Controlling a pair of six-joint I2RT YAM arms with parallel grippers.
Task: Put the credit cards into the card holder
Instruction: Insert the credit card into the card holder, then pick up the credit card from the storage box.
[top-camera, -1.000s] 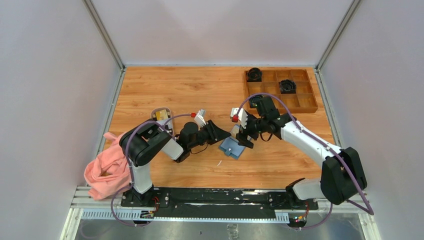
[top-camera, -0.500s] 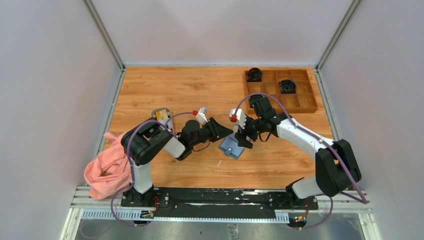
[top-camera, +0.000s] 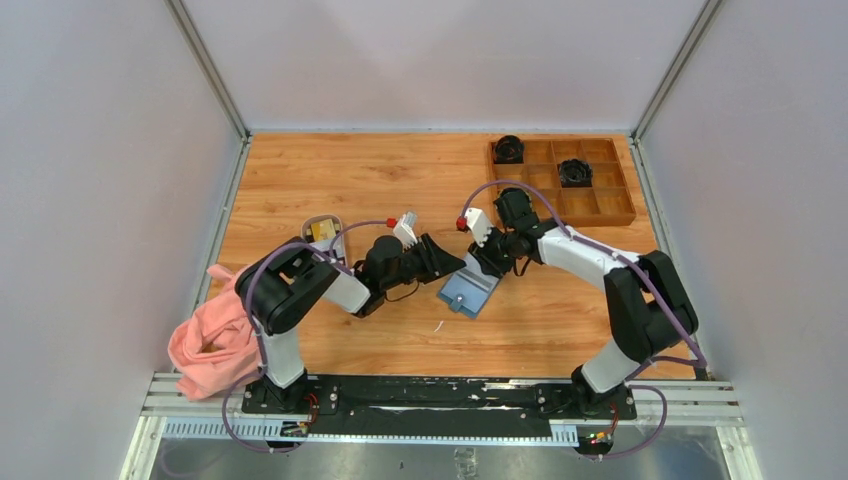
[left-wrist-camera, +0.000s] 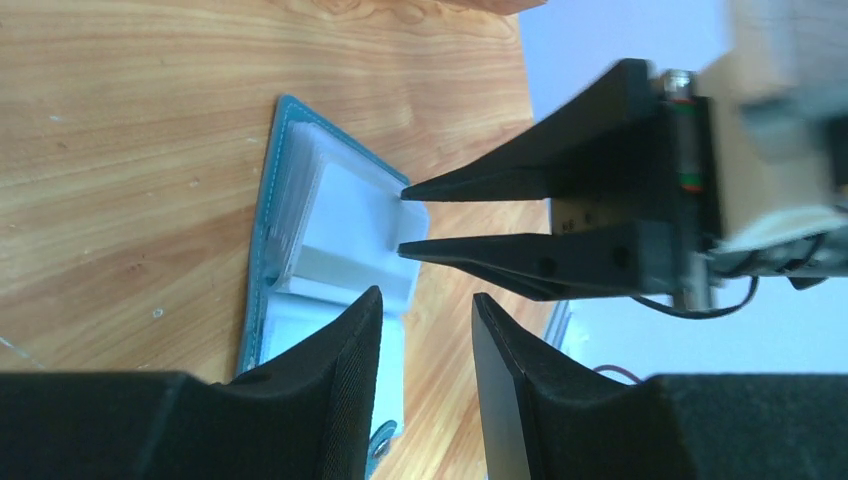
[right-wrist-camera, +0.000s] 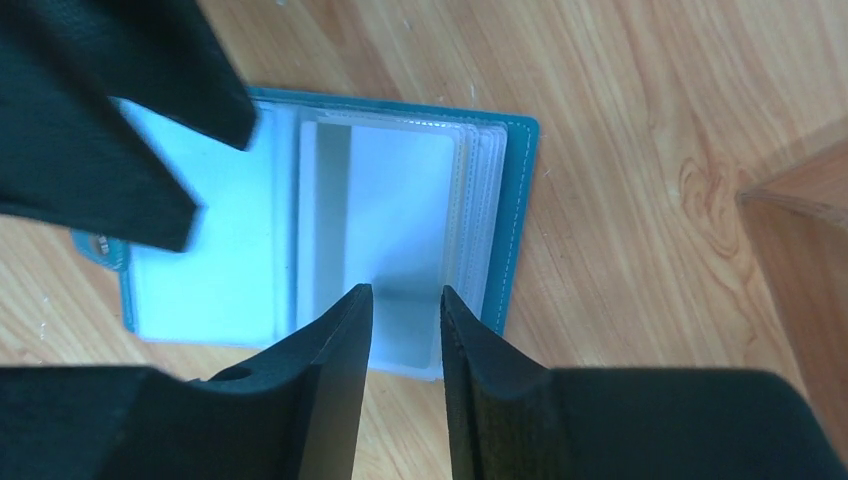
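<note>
The teal-blue card holder (top-camera: 468, 291) lies open on the wood table, clear pockets up (right-wrist-camera: 385, 225) (left-wrist-camera: 330, 235). My left gripper (top-camera: 456, 263) (left-wrist-camera: 427, 298) hovers at its left edge, jaws apart with nothing between them. My right gripper (top-camera: 487, 268) (right-wrist-camera: 405, 292) is at the holder's far edge. Its jaws are narrowly apart, and its fingertips (left-wrist-camera: 402, 190) straddle the edge of a clear pocket leaf without clamping it. A yellowish credit card (top-camera: 322, 231) lies in the small white dish (top-camera: 336, 222) at the left.
A brown wooden compartment tray (top-camera: 600, 205) with black round parts sits at the back right. A pink cloth (top-camera: 215, 335) lies bunched at the front left edge. The two grippers point at each other, tips close together over the holder.
The right gripper's jaws have narrowed from wide open, and its arm has shifted toward the holder's far edge. The holder now lies spread flatter. The left gripper has barely moved.
</note>
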